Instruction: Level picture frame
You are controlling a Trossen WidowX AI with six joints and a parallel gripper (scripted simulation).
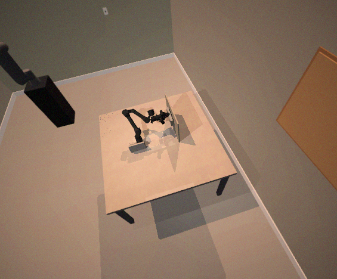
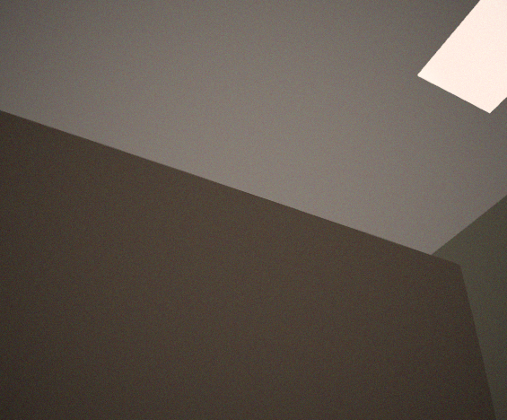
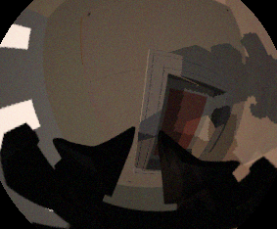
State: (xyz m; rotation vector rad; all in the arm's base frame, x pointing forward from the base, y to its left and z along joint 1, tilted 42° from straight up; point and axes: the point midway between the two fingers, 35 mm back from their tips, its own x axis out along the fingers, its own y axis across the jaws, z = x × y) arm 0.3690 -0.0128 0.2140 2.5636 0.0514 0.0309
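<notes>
Picture frame (image 3: 158, 83): on the robot-facing side of an upright panel (image 1: 178, 132) standing on the desk (image 1: 150, 183). Light border, dark inner edge, reddish picture. It leans in the wrist view, but that lens bends things and the camera may be rolled, so can't tell if it's level. Screw is hidden.

Jaws are right at the frame, partway apart. One side bar of the frame shows in the gap between the dark fingertips. Can't tell whether they pinch it or just straddle it.

Black arm (image 1: 133, 122) reaches to the frame from a light base block (image 1: 136, 147) on the desk, on the frame's picture side. Dark shadow falls across part of the frame and beyond it.

Well apart from the frame: a second arm (image 1: 7, 64) on a black pedestal (image 1: 49, 100) on its picture side, an orange board (image 1: 320, 117) past its back. Exterior view misses the frame; just walls, ceiling and a bright light panel (image 2: 484, 54).
</notes>
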